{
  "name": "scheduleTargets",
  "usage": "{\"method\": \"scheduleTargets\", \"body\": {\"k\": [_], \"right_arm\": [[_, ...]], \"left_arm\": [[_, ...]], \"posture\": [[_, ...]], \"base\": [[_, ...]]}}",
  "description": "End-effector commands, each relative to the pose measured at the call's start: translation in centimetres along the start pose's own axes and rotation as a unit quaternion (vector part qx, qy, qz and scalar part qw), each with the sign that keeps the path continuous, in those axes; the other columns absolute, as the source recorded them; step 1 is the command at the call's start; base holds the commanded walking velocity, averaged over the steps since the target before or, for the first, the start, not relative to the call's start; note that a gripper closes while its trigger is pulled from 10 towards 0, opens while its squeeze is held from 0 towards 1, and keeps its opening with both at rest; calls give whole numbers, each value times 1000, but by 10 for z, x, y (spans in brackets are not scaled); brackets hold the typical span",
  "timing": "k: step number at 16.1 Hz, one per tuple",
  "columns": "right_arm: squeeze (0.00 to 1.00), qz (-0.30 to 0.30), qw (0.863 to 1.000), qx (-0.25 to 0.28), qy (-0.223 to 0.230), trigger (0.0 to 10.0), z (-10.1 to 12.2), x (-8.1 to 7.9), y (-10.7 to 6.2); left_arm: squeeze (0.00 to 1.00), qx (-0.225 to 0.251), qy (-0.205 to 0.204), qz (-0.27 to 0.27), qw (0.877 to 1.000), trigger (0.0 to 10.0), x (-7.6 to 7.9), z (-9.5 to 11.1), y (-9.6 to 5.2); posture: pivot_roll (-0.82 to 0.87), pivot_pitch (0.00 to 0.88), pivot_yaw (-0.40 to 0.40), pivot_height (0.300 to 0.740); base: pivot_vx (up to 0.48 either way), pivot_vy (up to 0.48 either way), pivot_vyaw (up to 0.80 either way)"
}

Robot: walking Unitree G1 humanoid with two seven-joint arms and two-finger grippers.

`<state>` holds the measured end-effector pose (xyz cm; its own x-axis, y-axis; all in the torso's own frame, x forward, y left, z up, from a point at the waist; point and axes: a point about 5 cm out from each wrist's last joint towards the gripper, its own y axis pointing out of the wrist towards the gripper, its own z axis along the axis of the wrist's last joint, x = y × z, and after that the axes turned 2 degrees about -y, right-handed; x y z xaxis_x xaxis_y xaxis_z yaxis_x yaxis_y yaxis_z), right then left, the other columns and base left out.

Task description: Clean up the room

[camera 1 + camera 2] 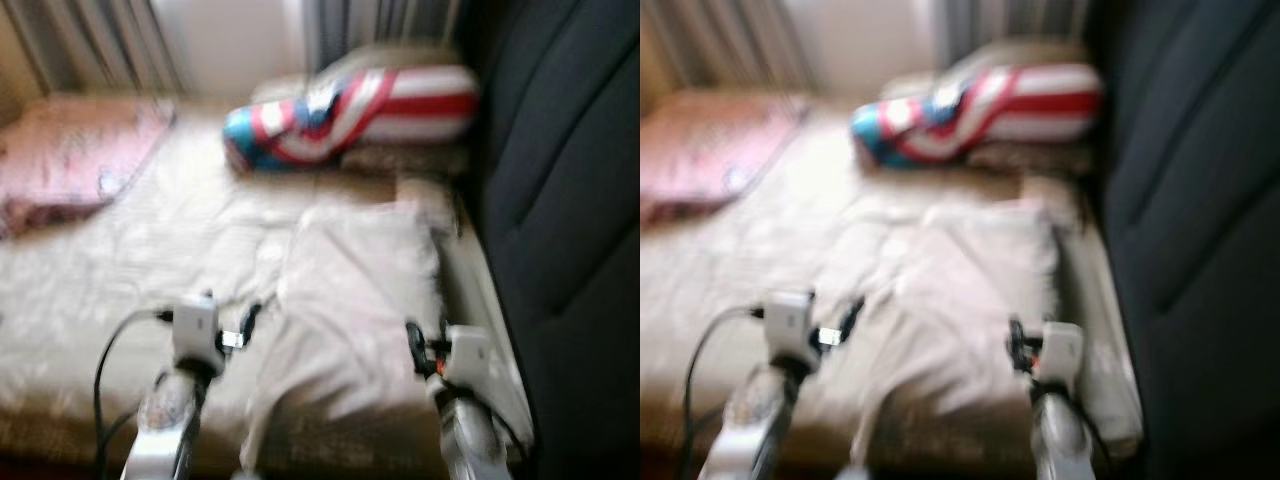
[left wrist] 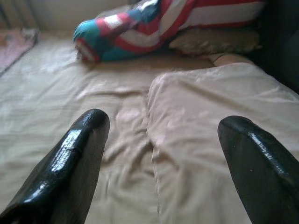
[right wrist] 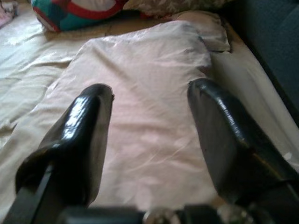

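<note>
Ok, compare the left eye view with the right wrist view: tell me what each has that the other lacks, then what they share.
Left eye view alone: most of the pink patterned blanket at the bed's far left, the grey curtains, and both silver arms with the left claw.

Right wrist view alone: a close-up of the right claw, open, hovering close over the fabric.

Both: the pale beige folded sheet, the red, white and blue striped pillow, and the dark upholstered headboard.

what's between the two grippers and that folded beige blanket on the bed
Nothing visible. The left gripper and right gripper, both open, hang over the near end of the beige blanket on the bed sheet. The striped pillow lies beyond it.
</note>
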<state>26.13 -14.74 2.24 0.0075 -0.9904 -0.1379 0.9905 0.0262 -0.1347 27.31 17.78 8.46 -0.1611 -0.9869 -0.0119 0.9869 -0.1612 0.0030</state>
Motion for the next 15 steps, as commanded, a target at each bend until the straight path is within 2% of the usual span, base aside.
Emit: {"method": "scheduleTargets", "body": {"k": [1, 4, 5, 7, 10, 15], "right_arm": [[0, -21, 1000, -8, 1, 10000, -3, 10, -3], [0, -26, 999, -19, 4, 10000, -5, 11, -1], [0, -26, 999, -20, 3, 10000, -5, 11, -1], [0, -23, 1000, -14, -1, 10000, -4, 10, 0], [0, -27, 999, -35, 0, 10000, -5, 11, 7], [0, -27, 999, -35, 0, 10000, -5, 11, 7]], "left_arm": [[0, 7, -9, -8, 1000, 10000, 6, 2, 2], [0, 7, -10, -9, 1000, 10000, 6, 2, 2], [0, 6, -10, -10, 1000, 10000, 6, 2, 2], [0, 6, -10, -9, 1000, 10000, 6, 2, 2], [0, 3, -7, -11, 1000, 10000, 4, 3, 4], [0, 3, -7, -11, 1000, 10000, 4, 3, 4]], "posture": [[-3, 24, -16, 660], [-3, 29, -17, 660], [-3, 37, -18, 660], [-7, 51, -17, 660], [-12, 70, -14, 660], [-12, 70, -14, 660]], "base": [[326, 0, 0], [322, 0, -135], [0, 0, -738], [0, 0, 0], [0, 0, 0], [0, 0, 0]]}}
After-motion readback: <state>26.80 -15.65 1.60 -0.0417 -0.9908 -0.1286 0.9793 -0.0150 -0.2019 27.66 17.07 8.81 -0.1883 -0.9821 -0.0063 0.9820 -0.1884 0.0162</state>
